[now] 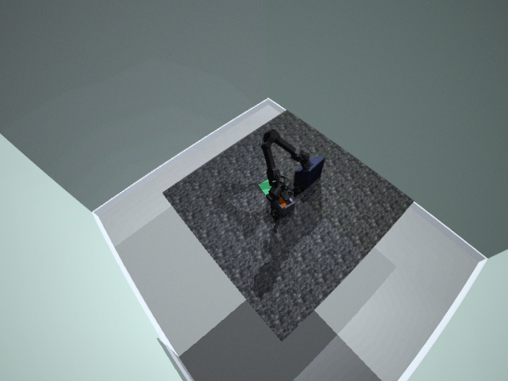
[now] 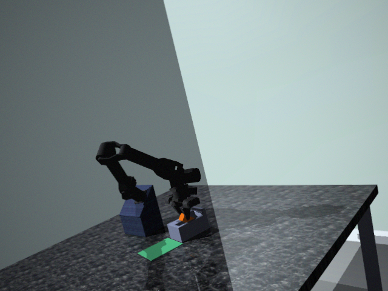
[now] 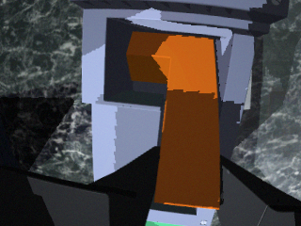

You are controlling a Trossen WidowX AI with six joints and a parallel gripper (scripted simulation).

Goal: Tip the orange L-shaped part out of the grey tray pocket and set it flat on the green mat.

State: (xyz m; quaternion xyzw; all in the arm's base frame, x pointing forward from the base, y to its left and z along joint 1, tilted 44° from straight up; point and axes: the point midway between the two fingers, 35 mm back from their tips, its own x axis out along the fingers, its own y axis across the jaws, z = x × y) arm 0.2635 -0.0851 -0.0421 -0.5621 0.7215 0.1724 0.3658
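Note:
The orange L-shaped part is tilted in the grey tray. Its L-shaped end is low in the wide part of the pocket, at the top of the wrist view. Its straight end is raised out of the pocket on the side toward the green mat. My gripper is shut on the straight bar of the part, with one black finger on each side. The fingertips are partly hidden in the top and exterior views.
The dark speckled table carries everything. The mat lies flat beside the tray's near end in the exterior view. A blue block stands at the arm's base, close to the tray. The tray's walls surround the part's low end.

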